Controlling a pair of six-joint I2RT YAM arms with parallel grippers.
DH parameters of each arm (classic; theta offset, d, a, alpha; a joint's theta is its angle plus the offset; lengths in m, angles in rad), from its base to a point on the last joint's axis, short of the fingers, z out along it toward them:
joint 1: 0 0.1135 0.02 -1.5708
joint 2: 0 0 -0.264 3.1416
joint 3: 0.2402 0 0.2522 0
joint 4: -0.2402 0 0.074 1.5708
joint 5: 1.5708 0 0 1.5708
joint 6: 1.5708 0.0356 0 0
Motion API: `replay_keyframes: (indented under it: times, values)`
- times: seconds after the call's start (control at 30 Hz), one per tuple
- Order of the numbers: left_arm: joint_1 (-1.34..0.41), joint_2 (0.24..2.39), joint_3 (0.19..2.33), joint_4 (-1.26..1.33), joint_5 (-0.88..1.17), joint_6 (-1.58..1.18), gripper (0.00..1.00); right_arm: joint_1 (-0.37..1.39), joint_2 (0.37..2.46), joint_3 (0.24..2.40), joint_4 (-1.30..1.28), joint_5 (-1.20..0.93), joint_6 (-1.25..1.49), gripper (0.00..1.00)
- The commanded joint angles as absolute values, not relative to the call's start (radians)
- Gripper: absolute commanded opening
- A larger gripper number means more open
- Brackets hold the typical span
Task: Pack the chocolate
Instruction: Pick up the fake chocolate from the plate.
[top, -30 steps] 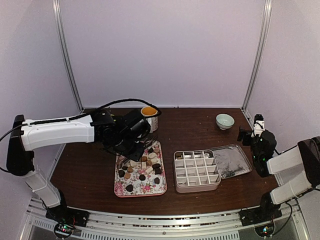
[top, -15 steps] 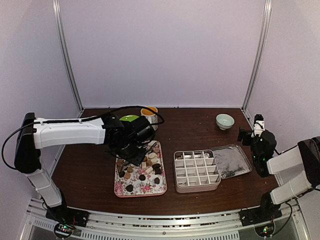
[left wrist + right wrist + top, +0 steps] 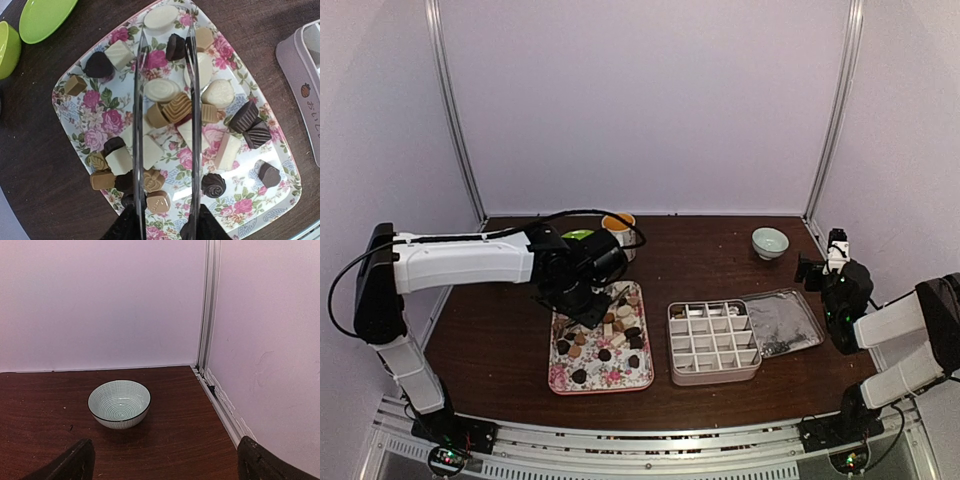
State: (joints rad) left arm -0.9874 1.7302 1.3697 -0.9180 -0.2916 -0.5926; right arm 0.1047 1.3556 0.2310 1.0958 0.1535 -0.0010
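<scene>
The chocolate (image 3: pixel 161 90), small dark, tan and white pieces, lies heaped on a floral tray (image 3: pixel 100 107) that sits left of centre on the table (image 3: pixel 601 350). My left gripper (image 3: pixel 165 225) hovers over the tray's back part (image 3: pixel 582 290), shut on a pair of metal tongs (image 3: pixel 192 100). The two tong arms stand apart, straddling a white oval piece and a ribbed tan piece (image 3: pixel 176 107). Nothing hangs from the tongs. My right gripper (image 3: pixel 167 460) rests at the far right (image 3: pixel 823 262), open and empty.
A beige box with several square compartments (image 3: pixel 713 341) stands right of the tray, with its silver lid (image 3: pixel 782 322) beside it. A pale green bowl (image 3: pixel 119 403) sits at the back right. An orange-lined cup (image 3: pixel 619 232) and lime-green dishes (image 3: pixel 45 17) stand behind the tray.
My left arm has swung a little down and right over the tray, uncovering the green dish behind it, and the tong arms have spread slightly. The right arm has not moved.
</scene>
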Motion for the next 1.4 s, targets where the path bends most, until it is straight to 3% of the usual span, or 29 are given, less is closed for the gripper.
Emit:
replay_keyframes:
  times: [0.0,1.37]
  values:
    - [-0.98,1.754,1.402,-0.931,-0.265,-0.565,0.39,0.097,1.358,0.242,1.098,0.162,0.0,1.0]
    - [-0.957,1.839,1.535,-1.098,-0.254,-0.548,0.39,0.097,1.359,0.244,1.098,0.162,0.0,1.0]
